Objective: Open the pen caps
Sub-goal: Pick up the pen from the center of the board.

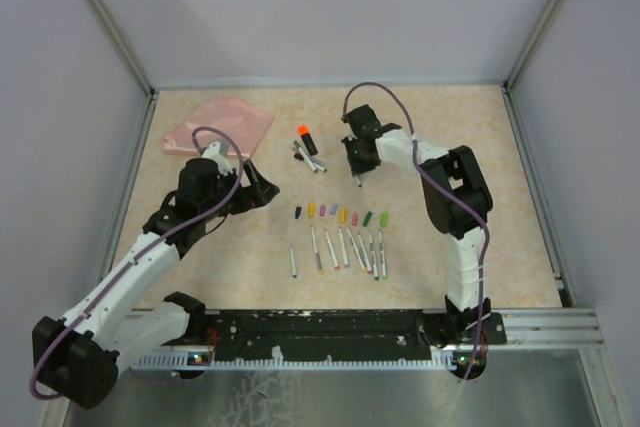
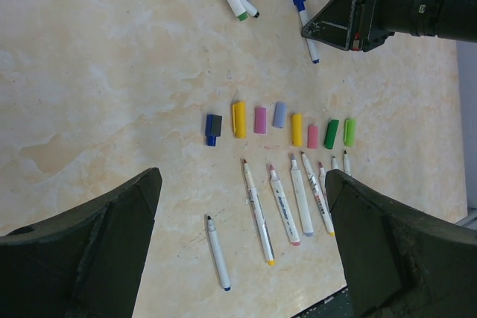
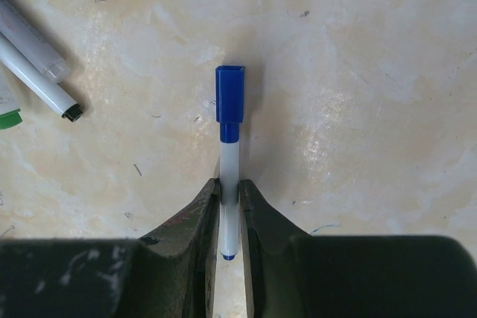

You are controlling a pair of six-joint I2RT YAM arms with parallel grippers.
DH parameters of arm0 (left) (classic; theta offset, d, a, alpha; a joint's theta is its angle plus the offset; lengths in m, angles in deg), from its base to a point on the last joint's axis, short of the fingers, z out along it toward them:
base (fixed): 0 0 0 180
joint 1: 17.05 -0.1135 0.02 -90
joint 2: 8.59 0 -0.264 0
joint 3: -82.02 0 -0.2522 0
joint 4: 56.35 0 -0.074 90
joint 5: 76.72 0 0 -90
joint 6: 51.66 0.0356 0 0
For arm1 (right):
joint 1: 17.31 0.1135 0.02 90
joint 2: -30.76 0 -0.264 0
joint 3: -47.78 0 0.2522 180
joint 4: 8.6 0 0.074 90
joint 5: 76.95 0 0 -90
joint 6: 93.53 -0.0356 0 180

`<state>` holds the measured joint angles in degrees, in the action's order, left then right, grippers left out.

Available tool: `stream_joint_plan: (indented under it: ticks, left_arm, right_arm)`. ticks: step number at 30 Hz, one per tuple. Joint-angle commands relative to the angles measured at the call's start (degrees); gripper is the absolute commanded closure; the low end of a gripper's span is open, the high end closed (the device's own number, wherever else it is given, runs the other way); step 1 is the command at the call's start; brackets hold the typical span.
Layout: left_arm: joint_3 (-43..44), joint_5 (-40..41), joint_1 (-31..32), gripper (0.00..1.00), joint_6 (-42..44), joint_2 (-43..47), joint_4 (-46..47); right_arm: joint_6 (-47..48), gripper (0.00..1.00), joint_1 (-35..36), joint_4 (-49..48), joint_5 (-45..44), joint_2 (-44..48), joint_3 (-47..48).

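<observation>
Right wrist shows the right gripper (image 3: 230,185) closed on the light, stiff, likely slippery pen barrel (image 3: 229,158), leaving its blue cap (image 3: 230,94) for the wide-open, empty left gripper (image 2: 244,176).

Beige marbled tabletop (image 1: 490,147), pale lilac walls (image 1: 320,7), aluminium corner posts (image 1: 107,17), metal front rail (image 1: 545,327)

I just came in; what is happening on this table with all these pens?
Two robot arms are uncapping marker pens. The right claw is closed around the barrel of a thin white pen whose blue plastic cap is on. The left claw hangs wide open and empty near a row of small coloured plastic caps already pulled off, with the bare pens lined up beside them. A few capped pens wait further back.
</observation>
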<state>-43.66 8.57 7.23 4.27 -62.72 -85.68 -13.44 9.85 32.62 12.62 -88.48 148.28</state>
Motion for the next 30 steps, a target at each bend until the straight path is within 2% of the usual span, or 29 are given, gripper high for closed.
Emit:
stream_joint_plan:
  ticks: [1, 7, 17, 30]
  left_arm:
    - [0.6, -0.5, -0.2, 0.04, 0.1, -0.9, 2.6]
    - [1.4, -1.1, -0.2, 0.04, 0.5, -2.4, 3.2]
    - [2.2, -2.2, -0.2, 0.04, 0.9, -3.1, 3.5]
    - [0.8, -9.1, -0.2, 0.04, -0.9, -2.0, 9.5]
  right_arm:
    - [1.5, 0.82, -0.1, 1.4, -2.1, -2.4, 1.6]
    - [0.7, 0.87, 0.0, 0.5, -1.4, -2.3, 1.1]
    - [-3.5, 0.98, -0.8, -7.4, 2.3, 3.0, -3.1]
    - [-10.8, 1.0, -2.6, -20.1, 7.9, 12.8, -12.4]
